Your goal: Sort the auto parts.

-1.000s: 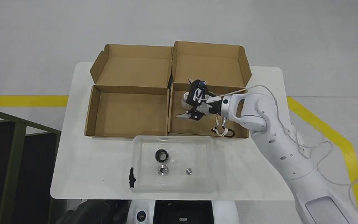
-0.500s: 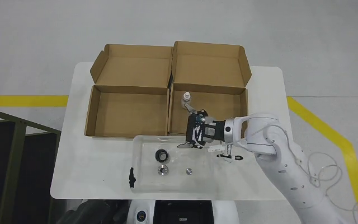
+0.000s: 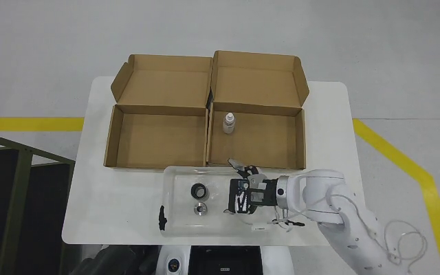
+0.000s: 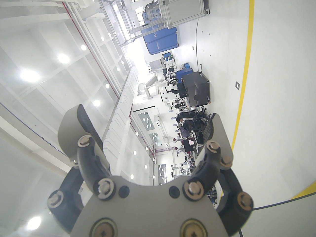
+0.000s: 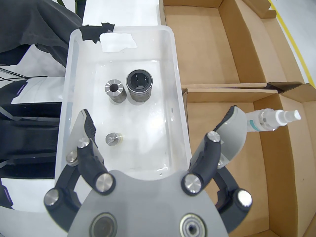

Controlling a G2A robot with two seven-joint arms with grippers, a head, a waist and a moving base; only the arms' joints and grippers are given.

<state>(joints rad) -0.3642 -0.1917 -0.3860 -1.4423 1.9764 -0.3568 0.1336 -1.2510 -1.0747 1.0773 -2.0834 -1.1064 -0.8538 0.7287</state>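
Your right gripper [image 5: 159, 113] hangs with its jaws apart above the clear tray [image 5: 72, 75]. Lower it straight over the small round part [image 5: 113, 139] on the tray floor, centre it, then close gently.

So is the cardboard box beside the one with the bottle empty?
Empty. The cardboard box shows a bare floor in the top and right wrist views; the spray bottle sits in the neighbouring box.
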